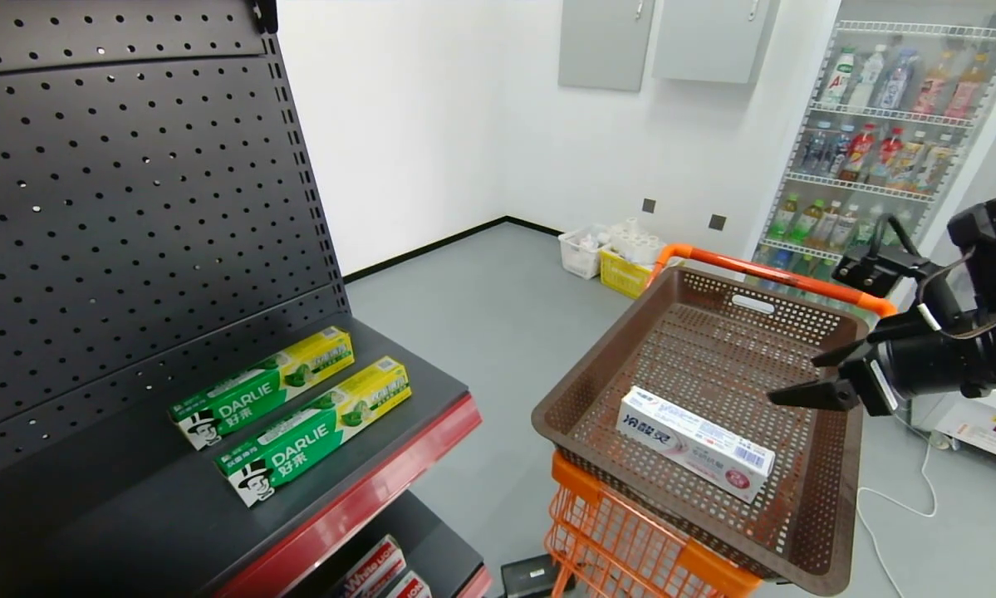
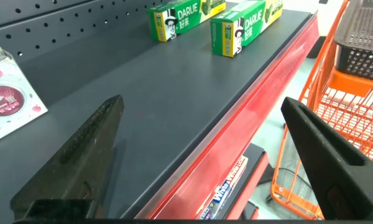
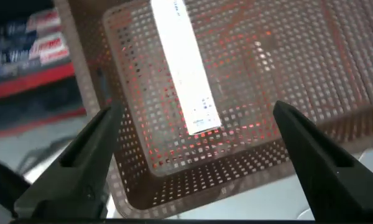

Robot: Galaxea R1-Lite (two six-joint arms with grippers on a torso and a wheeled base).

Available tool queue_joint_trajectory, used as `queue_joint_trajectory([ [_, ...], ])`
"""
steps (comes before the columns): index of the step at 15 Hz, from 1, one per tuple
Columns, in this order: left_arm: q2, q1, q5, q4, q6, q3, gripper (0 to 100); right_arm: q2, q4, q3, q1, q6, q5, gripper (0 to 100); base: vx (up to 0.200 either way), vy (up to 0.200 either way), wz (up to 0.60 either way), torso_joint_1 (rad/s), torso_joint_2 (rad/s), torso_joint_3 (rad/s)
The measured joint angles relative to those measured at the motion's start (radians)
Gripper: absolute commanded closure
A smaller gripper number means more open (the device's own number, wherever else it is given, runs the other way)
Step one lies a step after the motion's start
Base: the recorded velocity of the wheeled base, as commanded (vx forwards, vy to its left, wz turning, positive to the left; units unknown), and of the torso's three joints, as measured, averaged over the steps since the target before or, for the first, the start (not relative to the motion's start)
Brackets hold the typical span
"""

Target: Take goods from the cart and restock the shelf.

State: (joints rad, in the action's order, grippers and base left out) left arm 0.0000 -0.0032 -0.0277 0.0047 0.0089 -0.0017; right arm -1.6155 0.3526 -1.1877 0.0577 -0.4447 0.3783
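A white toothpaste box (image 1: 697, 443) lies flat in the brown mesh basket (image 1: 576, 374) on top of the orange cart (image 1: 622, 540). My right gripper (image 1: 795, 380) hovers open over the basket's right side, above and to the right of the box; the right wrist view looks down between its fingers (image 3: 196, 111) at the same white toothpaste box (image 3: 183, 68). Two green and yellow toothpaste boxes (image 1: 290, 411) lie side by side on the dark shelf (image 1: 132, 498). My left gripper (image 2: 202, 102) is open and empty over that shelf (image 2: 174, 81), short of the green and yellow boxes (image 2: 236, 25).
A black pegboard (image 1: 132, 208) backs the shelf, which has a red front lip (image 1: 365, 490). A white and pink box (image 2: 6, 93) sits on the shelf near my left gripper. More boxes lie on the lower shelf (image 1: 377, 573). A drinks cooler (image 1: 880, 141) and floor bins (image 1: 605, 257) stand behind the cart.
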Motion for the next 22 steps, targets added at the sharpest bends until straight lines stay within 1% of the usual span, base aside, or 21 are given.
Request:
queue_joint_trajectory([
  [2, 0.000, 0.000, 0.000, 0.000, 0.000, 0.000, 0, -0.062, 0.031, -0.048, 0.010, -0.096, 0.017, 0, 0.000, 0.000, 0.00, 0.000, 0.00, 0.000],
  [6, 0.000, 0.000, 0.000, 0.000, 0.000, 0.000, 0, -0.171, 0.043, -0.082, 0.021, -0.227, 0.013, 0, 0.000, 0.000, 0.00, 0.000, 0.00, 0.000],
  [8, 0.000, 0.000, 0.000, 0.000, 0.000, 0.000, 0, -0.222, 0.044, -0.124, 0.027, -0.237, 0.011, 0, 0.000, 0.000, 0.00, 0.000, 0.00, 0.000],
  [13, 0.000, 0.000, 0.000, 0.000, 0.000, 0.000, 0, -0.346, 0.041, -0.240, 0.074, -0.238, 0.010, 0, 0.000, 0.000, 0.00, 0.000, 0.00, 0.000],
  [16, 0.000, 0.000, 0.000, 0.000, 0.000, 0.000, 0, -0.400, 0.043, -0.262, 0.090, -0.224, 0.009, 0, 0.000, 0.000, 0.00, 0.000, 0.00, 0.000],
  [20, 0.000, 0.000, 0.000, 0.000, 0.000, 0.000, 0, -0.464, 0.025, -0.257, 0.107, -0.199, 0.007, 0, 0.000, 0.000, 0.00, 0.000, 0.00, 0.000],
  [22, 0.000, 0.000, 0.000, 0.000, 0.000, 0.000, 0, -0.497, -0.004, -0.266, 0.111, -0.194, -0.025, 0, 0.000, 0.000, 0.00, 0.000, 0.00, 0.000],
])
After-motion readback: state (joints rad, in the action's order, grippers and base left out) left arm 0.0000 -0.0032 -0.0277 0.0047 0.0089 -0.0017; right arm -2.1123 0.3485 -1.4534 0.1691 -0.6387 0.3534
